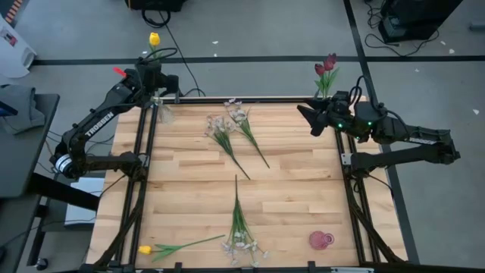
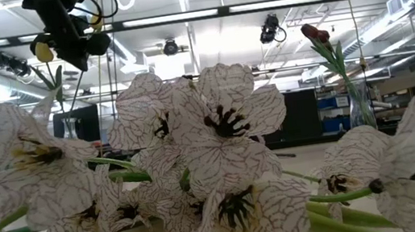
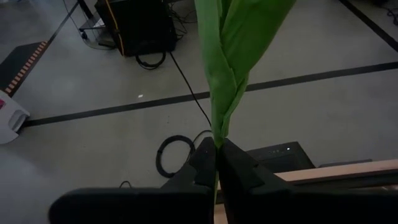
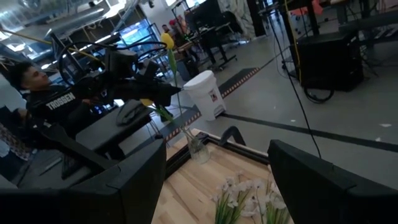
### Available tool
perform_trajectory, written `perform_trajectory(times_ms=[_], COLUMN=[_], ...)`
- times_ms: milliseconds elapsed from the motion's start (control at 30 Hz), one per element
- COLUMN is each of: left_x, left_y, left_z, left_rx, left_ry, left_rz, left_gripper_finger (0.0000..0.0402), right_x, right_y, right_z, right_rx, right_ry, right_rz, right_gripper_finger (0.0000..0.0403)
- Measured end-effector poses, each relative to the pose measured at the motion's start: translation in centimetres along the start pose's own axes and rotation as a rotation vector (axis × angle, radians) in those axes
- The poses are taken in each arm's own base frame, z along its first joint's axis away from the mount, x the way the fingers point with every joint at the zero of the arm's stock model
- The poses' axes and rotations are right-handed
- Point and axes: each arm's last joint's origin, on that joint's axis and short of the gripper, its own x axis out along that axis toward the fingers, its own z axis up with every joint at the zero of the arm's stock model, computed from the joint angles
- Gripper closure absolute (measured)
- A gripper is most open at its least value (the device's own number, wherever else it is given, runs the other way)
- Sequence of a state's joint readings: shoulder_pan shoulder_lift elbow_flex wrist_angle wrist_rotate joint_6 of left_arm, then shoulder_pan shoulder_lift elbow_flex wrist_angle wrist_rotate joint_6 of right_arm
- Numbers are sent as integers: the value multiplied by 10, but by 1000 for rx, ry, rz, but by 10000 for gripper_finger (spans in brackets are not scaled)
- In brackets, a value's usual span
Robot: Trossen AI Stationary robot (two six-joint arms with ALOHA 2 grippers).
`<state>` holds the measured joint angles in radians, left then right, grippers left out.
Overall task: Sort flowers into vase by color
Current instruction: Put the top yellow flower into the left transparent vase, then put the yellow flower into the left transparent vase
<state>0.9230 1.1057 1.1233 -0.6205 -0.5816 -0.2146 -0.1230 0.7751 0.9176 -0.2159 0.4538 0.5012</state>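
Left gripper (image 1: 154, 70) is clamped on a yellow tulip's (image 1: 154, 39) stem, held above the clear vase (image 1: 162, 111) at the table's (image 1: 303, 189) far-left corner. Right gripper (image 1: 305, 115) hangs open-jawed, empty, near the red tulips (image 1: 326, 67).

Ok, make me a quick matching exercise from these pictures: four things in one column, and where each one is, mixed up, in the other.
Things:
1. yellow tulip held by the left gripper
2. red tulips
3. pink vase
4. second yellow tulip

Places:
A. lying at the table's near left corner
B. standing in a vase at the far right corner
C. on its side near the near right corner
D. up over the clear vase at the far left corner

Pairs: 1-D, 2-B, 3-C, 4-A
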Motion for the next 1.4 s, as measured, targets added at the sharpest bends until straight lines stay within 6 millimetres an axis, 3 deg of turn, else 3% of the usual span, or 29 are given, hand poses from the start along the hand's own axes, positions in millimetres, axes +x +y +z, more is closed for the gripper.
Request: perform_trajectory(times_ms=[300,800,1400], left_x=[0,0,0], left_y=[0,0,0], left_z=[0,0,0], left_rx=[-2,-4,-5], left_ry=[0,1,1], left_rz=[0,2,4], left_gripper_finger=[381,307,296], right_x=[0,-19,-23], right_y=[-1,-9,-12], right_z=[1,12,13], right_rx=[-3,17,17], right_ry=[-4,-63,-74], right_rz=[-3,-22,-41], right_gripper_finger=[110,110,110])
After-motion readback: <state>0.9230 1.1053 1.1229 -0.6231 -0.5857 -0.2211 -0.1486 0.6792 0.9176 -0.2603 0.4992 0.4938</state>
